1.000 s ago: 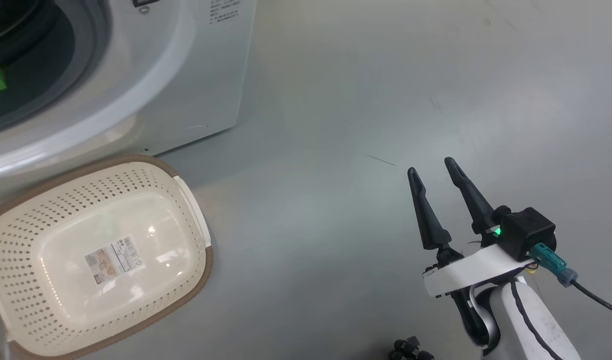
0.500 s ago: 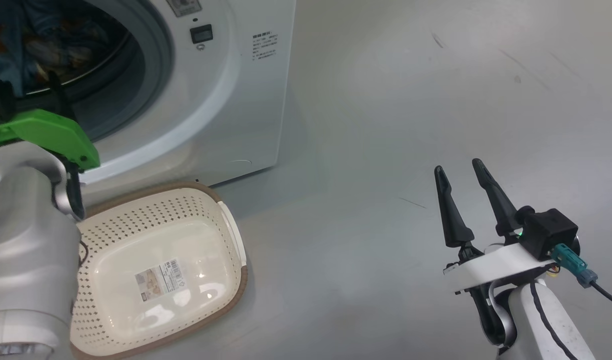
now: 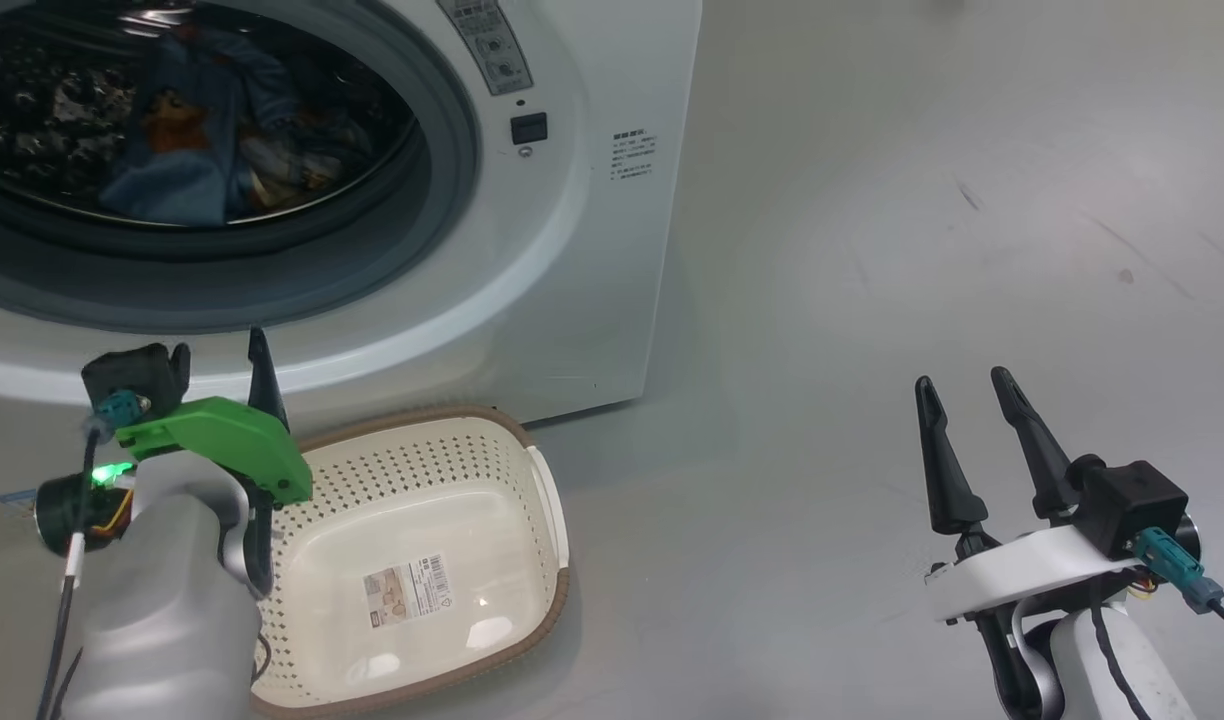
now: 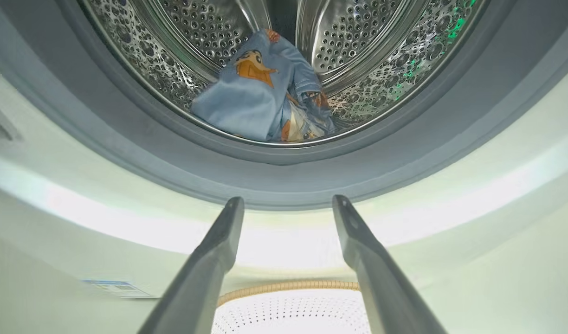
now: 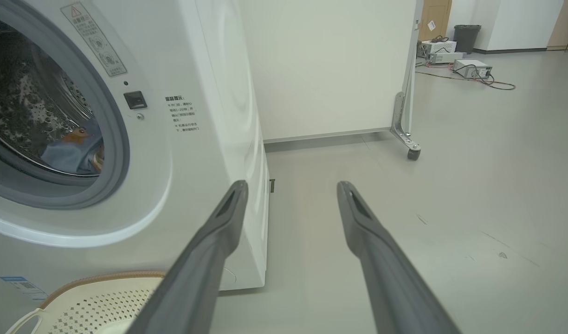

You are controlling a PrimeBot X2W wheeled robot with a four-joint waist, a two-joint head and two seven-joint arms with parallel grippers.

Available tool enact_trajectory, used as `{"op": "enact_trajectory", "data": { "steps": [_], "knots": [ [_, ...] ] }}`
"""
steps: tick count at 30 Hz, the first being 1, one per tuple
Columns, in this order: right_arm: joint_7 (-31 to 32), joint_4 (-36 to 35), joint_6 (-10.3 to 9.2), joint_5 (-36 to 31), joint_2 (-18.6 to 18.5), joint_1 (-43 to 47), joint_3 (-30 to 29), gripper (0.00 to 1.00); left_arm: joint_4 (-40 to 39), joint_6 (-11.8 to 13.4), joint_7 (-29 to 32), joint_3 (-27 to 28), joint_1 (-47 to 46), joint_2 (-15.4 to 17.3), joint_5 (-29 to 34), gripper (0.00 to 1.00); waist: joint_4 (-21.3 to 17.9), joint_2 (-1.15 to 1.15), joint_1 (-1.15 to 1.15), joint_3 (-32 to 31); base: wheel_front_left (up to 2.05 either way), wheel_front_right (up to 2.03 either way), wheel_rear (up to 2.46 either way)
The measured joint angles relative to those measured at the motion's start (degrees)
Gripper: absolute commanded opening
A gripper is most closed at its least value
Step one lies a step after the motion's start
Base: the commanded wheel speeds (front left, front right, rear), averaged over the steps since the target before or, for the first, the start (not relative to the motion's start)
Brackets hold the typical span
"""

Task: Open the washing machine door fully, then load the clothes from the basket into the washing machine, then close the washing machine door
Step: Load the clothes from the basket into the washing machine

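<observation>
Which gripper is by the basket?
The left gripper, green mount, beside the cream perforated plastic basket; the right gripper, white mount, hangs over grey floor.

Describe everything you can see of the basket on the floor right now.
The cream-white perforated plastic basket is a rounded rectangle with a brown woven-look rim and a pale side handle. It sits upright and empty on the grey floor, close before the white front-loading washing machine, below its opening. A label sticker lies on its glossy bottom. The pale left forearm hides its left edge; whether it touches the machine cannot be told.
</observation>
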Motion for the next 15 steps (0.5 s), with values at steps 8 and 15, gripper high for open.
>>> {"op": "enact_trajectory", "data": {
  "steps": [8,15],
  "knots": [
    [0.0,-0.07,0.42,-0.92,-0.02,1.43,-1.31,1.0,-9.76,-0.34,0.0,-0.43,6.83,0.01,1.1,1.0,3.56,0.0,0.0,-4.06,0.0,0.0,0.0],
    [0.0,-0.05,0.44,-1.0,0.0,2.65,-2.4,1.0,-17.46,-0.34,-0.01,0.15,14.34,-0.01,2.08,1.0,5.36,0.0,0.0,-6.94,0.0,0.0,0.0]
  ]
}}
